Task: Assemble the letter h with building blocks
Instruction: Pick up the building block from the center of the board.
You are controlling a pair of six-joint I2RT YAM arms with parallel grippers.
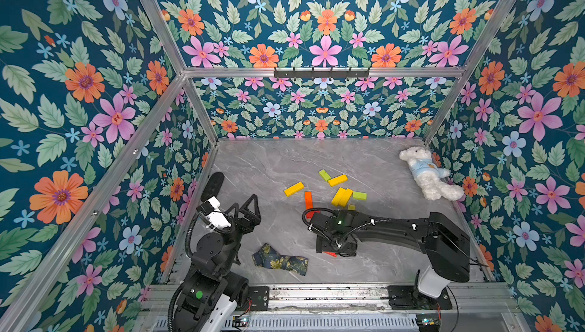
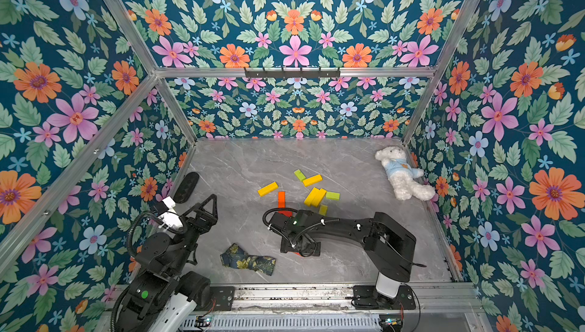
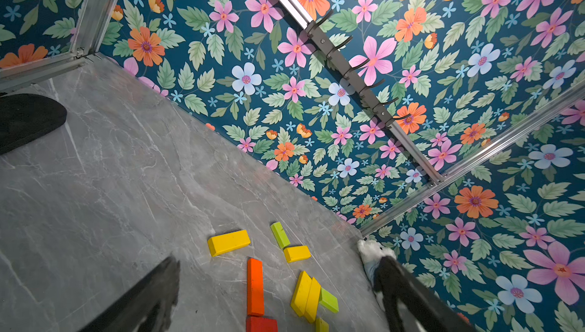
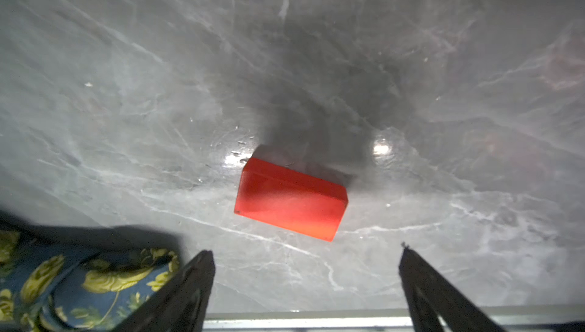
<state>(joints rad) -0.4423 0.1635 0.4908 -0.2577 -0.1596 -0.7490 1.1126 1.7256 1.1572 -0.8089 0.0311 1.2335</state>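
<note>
Watch the right hand first: spread wide, gripping nothing, poised just above a red block lying flat and free on the bench, near centre, touched by neither finger. Note the left hand too: likewise spread wide and empty, parked at the near left, well apart from every block.

Beware of a careless lift. With a skewed rise or a sideways swing, easy to clip that red block with a fingertip and spin it off line. Mind the cloth just left of it as well: a possible snag for the finger nearest it, and a soft edge for dragging the block askew.

Look farther out for the rest: orange bar at centre with a second red piece at its near end, apparently lying crosswise to it, though half hidden under the right arm in both top views. Risk there of nudging both while pulling the arm back, so low over them.

Then the loose stock: yellow bar to the left, yellow pair to the right, pressed side by side, green block against it. Hard to pick one of the pair without shifting its neighbour.

Judged overall: barely begun, with the near red block well apart from the orange bar. Danger of a letter built in two unjoined parts.
</note>
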